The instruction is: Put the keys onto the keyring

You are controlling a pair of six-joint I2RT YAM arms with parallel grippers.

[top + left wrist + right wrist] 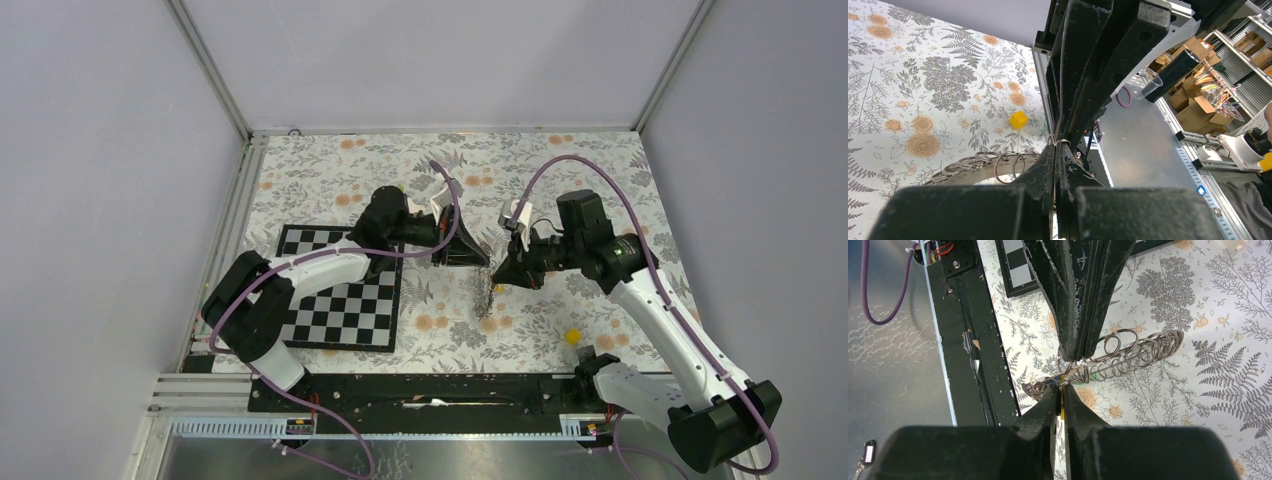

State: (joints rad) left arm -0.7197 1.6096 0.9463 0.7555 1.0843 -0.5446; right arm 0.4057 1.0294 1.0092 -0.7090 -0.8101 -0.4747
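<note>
Right of the black-and-white checkerboard mat (345, 300), the left gripper (1055, 147) clamps the jagged grey metal keyring (1128, 352); the right gripper (1062, 390) pinches a yellow-headed key (1062, 405).

- Your black-and-white checkered board (340, 300) lies left of centre.
- Grey looped-metal keyring (485, 292): centre, right of the board.
- Tiny yellow-headed key (1062, 407): touching the keyring, inside the right gripper (1061, 390).
- Small yellow cube (573, 336): lower right.

Bright, even light from overhead washes my table (560, 170); shadows under my arms are faint and soft. Up close, my left pincer (1055, 150) and right pincer (1063, 395) loom dark and blurred, while the print beyond is crisp. The keyring (1148, 347) glints; wrist views bow at the edges.
</note>
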